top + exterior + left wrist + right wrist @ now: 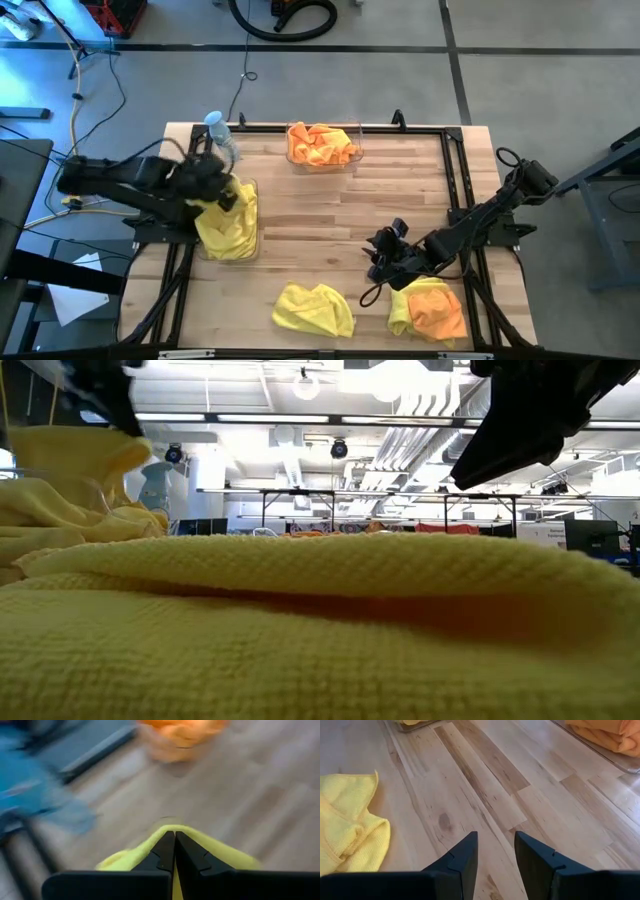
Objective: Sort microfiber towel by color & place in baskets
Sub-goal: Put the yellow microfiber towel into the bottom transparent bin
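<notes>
The left tool (228, 195) hangs over the left basket (248, 250), the clear tub at the left side of the wooden counter (320, 215), and its two dark fingers (167, 852) are pressed together on a yellow towel (228, 222) that drapes from them down into that basket. In the left wrist view the same yellow cloth (220, 854) spreads out on both sides of the pinched fingers. The orange basket (352, 152) sits at the far edge of the counter, well apart from the left basket and to its right, and it is filled with a heap of orange towels (318, 145). A clear water bottle (222, 135) stands just beyond the left basket, near the counter's far left corner. The right tool (382, 255) is low over bare wood, to the right of the left basket and nearer the front of the counter; its fingers (465, 857) stand a narrow way apart with nothing between them. Between the left basket and the counter's front edge, off to the right, lies a crumpled loose yellow towel (315, 308). Further right from it, close under the right arm, an orange towel (438, 308) lies on top of another yellow one (400, 310). In the low view a yellow cloth (320, 630) fills most of the foreground.
</notes>
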{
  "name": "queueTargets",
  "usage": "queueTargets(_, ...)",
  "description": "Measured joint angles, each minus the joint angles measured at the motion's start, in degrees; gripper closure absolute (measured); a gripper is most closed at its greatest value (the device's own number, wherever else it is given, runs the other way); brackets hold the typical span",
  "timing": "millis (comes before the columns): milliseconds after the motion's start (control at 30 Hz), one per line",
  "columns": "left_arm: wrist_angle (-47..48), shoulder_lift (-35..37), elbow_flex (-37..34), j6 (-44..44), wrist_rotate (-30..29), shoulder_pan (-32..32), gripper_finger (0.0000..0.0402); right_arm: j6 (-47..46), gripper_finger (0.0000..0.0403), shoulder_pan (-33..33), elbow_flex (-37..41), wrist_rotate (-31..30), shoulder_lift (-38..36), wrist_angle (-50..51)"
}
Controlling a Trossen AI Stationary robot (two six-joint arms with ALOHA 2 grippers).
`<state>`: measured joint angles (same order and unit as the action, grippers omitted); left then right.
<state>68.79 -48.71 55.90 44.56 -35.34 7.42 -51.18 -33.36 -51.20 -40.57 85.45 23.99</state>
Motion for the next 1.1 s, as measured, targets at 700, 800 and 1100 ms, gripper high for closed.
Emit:
queueTargets(700,2.3,4.5,-6.1,-10.3,21.3,-14.9,0.0401,1.3,0.0279,0.0,0.0,0.0,0.0,-1.1)
queueTargets(800,-5.0,3.8,-12.6,-10.9,26.8,-14.9,0.0401,2.4,0.0279,0.0,0.0,0.0,0.0,-1.1)
queueTargets(1100,-14.8,-6.2,-20.7,-10.6,24.0,-16.7,0.0401,2.2,0.0279,0.0,0.0,0.0,0.0,-1.0)
